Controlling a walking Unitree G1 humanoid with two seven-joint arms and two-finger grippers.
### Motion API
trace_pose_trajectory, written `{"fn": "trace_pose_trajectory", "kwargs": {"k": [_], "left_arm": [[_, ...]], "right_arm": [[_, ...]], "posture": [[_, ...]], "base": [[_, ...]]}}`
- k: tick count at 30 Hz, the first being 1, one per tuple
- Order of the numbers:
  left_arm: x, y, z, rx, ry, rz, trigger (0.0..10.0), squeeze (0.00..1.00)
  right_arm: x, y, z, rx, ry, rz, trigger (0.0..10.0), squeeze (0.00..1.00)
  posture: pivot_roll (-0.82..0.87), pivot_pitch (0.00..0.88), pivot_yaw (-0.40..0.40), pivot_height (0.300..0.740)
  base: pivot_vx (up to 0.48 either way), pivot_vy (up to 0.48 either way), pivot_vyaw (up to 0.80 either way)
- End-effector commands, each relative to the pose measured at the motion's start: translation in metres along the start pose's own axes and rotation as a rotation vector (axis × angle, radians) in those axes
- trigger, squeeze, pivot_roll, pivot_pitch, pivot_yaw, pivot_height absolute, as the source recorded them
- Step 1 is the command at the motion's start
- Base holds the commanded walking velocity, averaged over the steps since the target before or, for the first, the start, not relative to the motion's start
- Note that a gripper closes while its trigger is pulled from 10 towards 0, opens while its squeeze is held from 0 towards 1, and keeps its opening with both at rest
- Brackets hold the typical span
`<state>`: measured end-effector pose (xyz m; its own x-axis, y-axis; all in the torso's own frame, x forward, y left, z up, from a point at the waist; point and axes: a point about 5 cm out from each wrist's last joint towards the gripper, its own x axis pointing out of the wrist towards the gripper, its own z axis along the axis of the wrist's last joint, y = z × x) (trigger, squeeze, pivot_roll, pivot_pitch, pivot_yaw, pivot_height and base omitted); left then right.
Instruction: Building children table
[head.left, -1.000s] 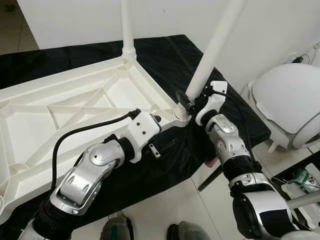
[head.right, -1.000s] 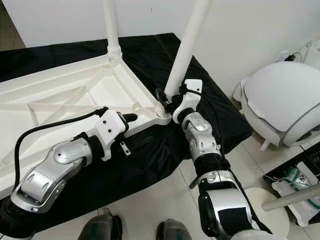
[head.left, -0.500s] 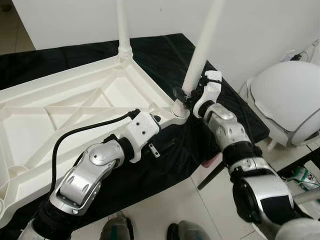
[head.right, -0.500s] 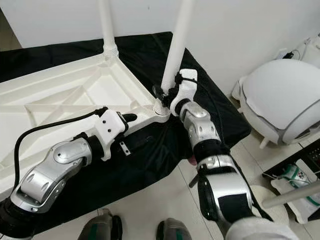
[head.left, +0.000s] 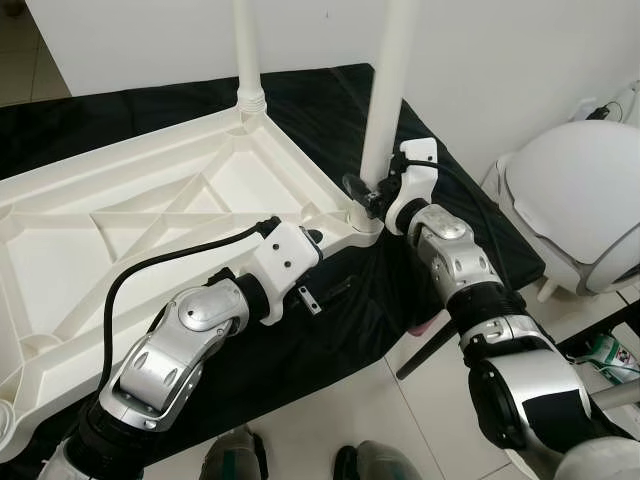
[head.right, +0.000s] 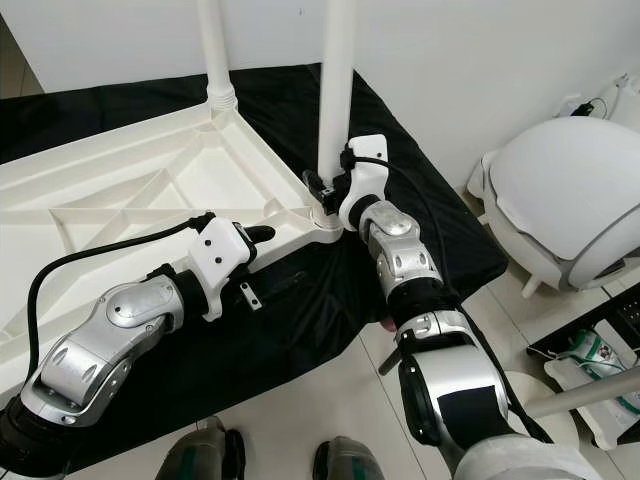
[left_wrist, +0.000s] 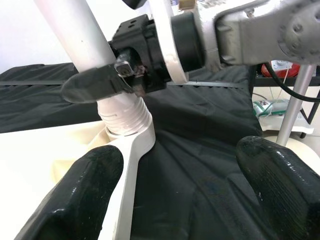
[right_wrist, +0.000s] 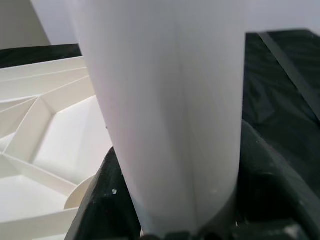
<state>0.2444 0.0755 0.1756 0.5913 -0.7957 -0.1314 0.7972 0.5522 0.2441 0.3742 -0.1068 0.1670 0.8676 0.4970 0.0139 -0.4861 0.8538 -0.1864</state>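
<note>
head views: tabletop (head.left: 150, 210) laid upside down on black cloth (head.left: 330, 110), leg (head.left: 385, 90) stood in corner socket | L wrist: left gripper (left_wrist: 180, 190) fingers apart, astride tabletop edge | R wrist: right gripper (right_wrist: 185, 225) clamped low on leg | handling: judged light, stiff, slick plastic; best held nr base.

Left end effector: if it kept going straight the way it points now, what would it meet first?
Probably the corner socket of the white tabletop, where the right end effector grips the leg. The left end effector is open and aimed there; depth is unclear.
</note>
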Motion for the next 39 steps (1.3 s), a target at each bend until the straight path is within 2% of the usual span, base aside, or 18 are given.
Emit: {"fn": "trace_pose_trajectory", "kwargs": {"k": [1, 7, 14, 16, 18, 19, 20, 26, 28, 30, 39], "left_arm": [[-0.002, -0.002, 0.001, -0.009, -0.001, -0.016, 10.0, 0.0], [-0.003, -0.002, 0.001, -0.01, -0.002, -0.017, 10.0, 0.0], [-0.003, -0.001, 0.002, -0.009, -0.001, -0.02, 10.0, 0.0], [-0.004, -0.001, 0.002, -0.008, -0.001, -0.021, 10.0, 0.0], [-0.004, -0.001, 0.002, -0.005, -0.001, -0.025, 10.0, 0.0], [-0.004, -0.001, 0.002, -0.005, -0.001, -0.025, 10.0, 0.0], [-0.004, -0.001, 0.002, -0.004, -0.001, -0.027, 10.0, 0.0], [-0.004, -0.002, 0.003, -0.003, 0.0, -0.03, 10.0, 0.0], [-0.005, -0.002, 0.003, -0.004, 0.003, -0.034, 10.0, 0.0], [-0.006, -0.003, 0.003, -0.003, 0.004, -0.036, 10.0, 0.0], [-0.006, -0.003, 0.003, -0.006, 0.005, -0.038, 10.0, 0.0]], "right_arm": [[-0.008, 0.011, -0.018, -0.048, 0.045, 0.047, 10.0, 0.0], [-0.012, 0.018, -0.02, -0.08, 0.025, 0.077, 10.0, 0.0], [-0.019, 0.014, -0.032, -0.036, 0.038, 0.024, 10.0, 0.0], [-0.021, 0.012, -0.036, -0.007, 0.045, 0.003, 10.0, 0.0], [-0.023, 0.007, -0.045, 0.087, 0.063, -0.049, 10.0, 0.0], [-0.023, 0.007, -0.045, 0.087, 0.063, -0.049, 10.0, 0.0], [-0.024, 0.005, -0.048, 0.141, 0.07, -0.076, 10.0, 0.0], [-0.025, 0.001, -0.053, 0.211, 0.092, -0.132, 10.0, 0.0], [-0.025, -0.005, -0.058, 0.299, 0.127, -0.193, 10.0, 0.0], [-0.025, -0.007, -0.059, 0.331, 0.139, -0.21, 10.0, 0.0], [-0.02, -0.009, -0.059, 0.362, 0.17, -0.237, 10.0, 0.0]], "posture": [[0.02, 0.031, -0.029, 0.74], [0.02, 0.034, -0.026, 0.74], [0.02, 0.031, -0.021, 0.74], [0.02, 0.03, -0.02, 0.74], [0.02, 0.028, -0.018, 0.74], [0.02, 0.028, -0.018, 0.74], [0.02, 0.03, -0.018, 0.74], [0.02, 0.03, -0.016, 0.74], [0.03, 0.03, -0.012, 0.74], [0.03, 0.029, -0.012, 0.74], [0.02, 0.036, -0.006, 0.74]], "base": [[0.0, 0.0, 0.0], [0.0, 0.0, 0.0], [0.0, 0.0, 0.0], [0.0, 0.0, 0.0], [0.0, 0.0, 0.0], [0.0, 0.0, 0.0], [0.0, 0.0, 0.0], [0.0, 0.0, 0.0], [0.0, 0.0, 0.0], [0.0, 0.0, 0.0], [0.0, 0.0, 0.0]]}}
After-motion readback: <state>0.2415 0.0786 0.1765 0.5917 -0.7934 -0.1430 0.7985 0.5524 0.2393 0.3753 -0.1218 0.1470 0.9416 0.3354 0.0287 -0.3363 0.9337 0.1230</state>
